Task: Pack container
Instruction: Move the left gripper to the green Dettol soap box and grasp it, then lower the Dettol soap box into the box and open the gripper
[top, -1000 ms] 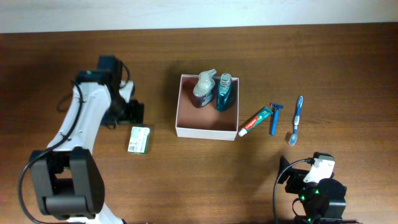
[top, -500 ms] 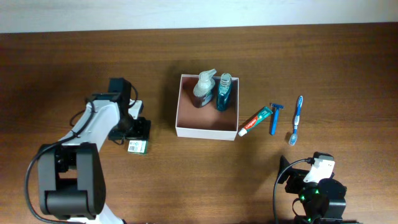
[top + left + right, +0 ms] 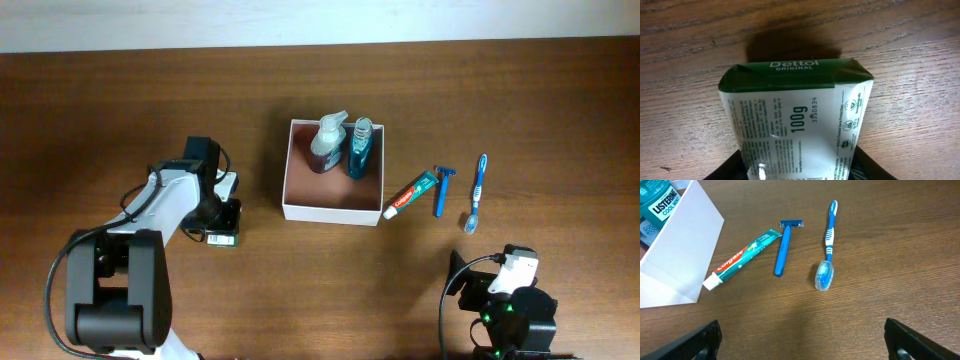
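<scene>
Green-and-white soap packet (image 3: 795, 120) gripped by left claw (image 3: 797, 167), container (image 3: 330, 212) nearby

table (image 3: 910, 45): matt wood | container (image 3: 680, 260): matt white walls | soap packet (image 3: 795, 125): glossy wrapper (it reflects light) | toothbrush (image 3: 829, 235): smooth plastic

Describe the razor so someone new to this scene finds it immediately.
Start at the white-walled container mid-table; three slim items lie on the wood to its right. The razor is the middle one, between the toothpaste tube and the toothbrush. It alone is solid blue with a short crossbar head.
</scene>
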### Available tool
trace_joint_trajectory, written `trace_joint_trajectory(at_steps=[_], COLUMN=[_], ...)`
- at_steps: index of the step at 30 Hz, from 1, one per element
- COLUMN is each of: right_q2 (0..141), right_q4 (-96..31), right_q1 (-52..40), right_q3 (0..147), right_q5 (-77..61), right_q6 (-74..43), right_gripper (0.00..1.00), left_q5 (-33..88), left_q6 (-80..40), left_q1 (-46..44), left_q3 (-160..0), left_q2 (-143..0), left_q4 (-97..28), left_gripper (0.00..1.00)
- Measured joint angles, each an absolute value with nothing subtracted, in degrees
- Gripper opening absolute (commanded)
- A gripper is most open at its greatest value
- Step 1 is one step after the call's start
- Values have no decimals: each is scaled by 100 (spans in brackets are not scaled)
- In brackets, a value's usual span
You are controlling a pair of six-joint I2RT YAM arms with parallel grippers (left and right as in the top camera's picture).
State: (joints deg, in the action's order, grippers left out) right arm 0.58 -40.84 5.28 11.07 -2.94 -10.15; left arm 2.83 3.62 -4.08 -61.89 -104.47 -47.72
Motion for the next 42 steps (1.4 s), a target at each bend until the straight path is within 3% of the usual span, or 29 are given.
trace_joint_trajectory(at_steps=[6,14,18,22,29,37,42], right_q2=[58,58,58,58,58,58,58], right_q4=[-4084,-4082,-4086,-4084,-4084,-4084,-4084], right_q1=[528,528,528,528,528,528,528], right_q3=[1107,1107,1107,1107,1107,1107,1107], right_q5=[-294,-296,-296,-294,-294,-294,-294], right_q6=[-1017,-1015,-1013,-1011,-1013,-1013,-1011], right_gripper=[98,98,99,98,99,99,99], left_q5=[279,329,427,454,416,309,276], left_q6=[366,445,851,1494,3118,4327,4571], left_q1=[-408,-591,-1120,-1946,-2967,-3170,-3170], left_q3=[-6560,-9247,-10313,-10702,-10696,-10569,-10551], left_q2=[-10455,-10455,-10442,-10427,-10449,-10575,-11133], left_q4=[-5537,-7185,-7647,-7590,-7258,-6543,-6534], left_gripper=[43,42,35,27,27,27,21])
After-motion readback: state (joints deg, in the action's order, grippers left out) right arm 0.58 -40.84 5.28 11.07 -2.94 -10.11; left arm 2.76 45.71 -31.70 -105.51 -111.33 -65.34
